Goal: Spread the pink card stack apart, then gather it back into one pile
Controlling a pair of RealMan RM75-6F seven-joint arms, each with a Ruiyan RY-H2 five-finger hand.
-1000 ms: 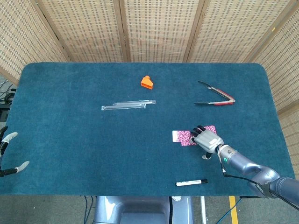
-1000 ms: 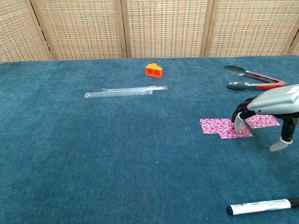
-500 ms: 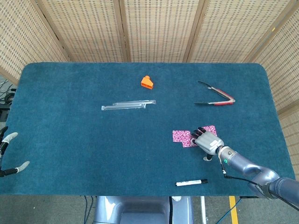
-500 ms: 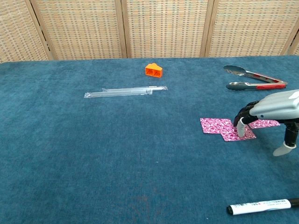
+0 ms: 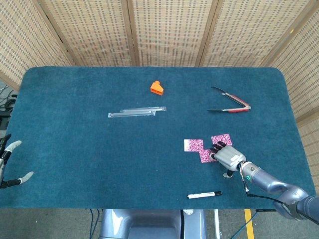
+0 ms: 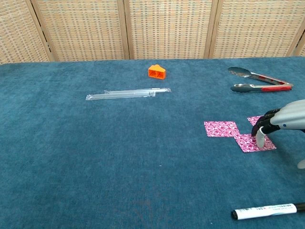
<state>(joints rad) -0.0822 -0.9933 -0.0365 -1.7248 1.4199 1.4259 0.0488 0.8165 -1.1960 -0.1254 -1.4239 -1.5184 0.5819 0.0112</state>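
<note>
The pink patterned cards lie spread on the blue table cloth. One card (image 5: 193, 144) (image 6: 220, 129) sits to the left. A second card (image 5: 207, 155) (image 6: 255, 142) lies nearer the front edge, cornering on the first. A third card (image 5: 221, 138) (image 6: 254, 119) peeks out behind my right hand (image 5: 227, 157) (image 6: 279, 121). That hand's fingertips (image 6: 259, 137) press down on the second card, with its thumb apart to the right. My left hand (image 5: 10, 164) hangs at the table's far left edge, fingers apart and holding nothing.
A black-capped marker (image 5: 204, 194) (image 6: 269, 210) lies near the front edge below the cards. Red-handled tongs (image 5: 230, 102) (image 6: 259, 80) rest at the back right. A clear plastic sleeve (image 5: 137, 112) (image 6: 127, 93) and an orange block (image 5: 156, 87) (image 6: 157, 72) lie mid-table.
My right hand slid toward the front right, dragging one card with it, so the cards lie further apart. The left hand stayed put.
</note>
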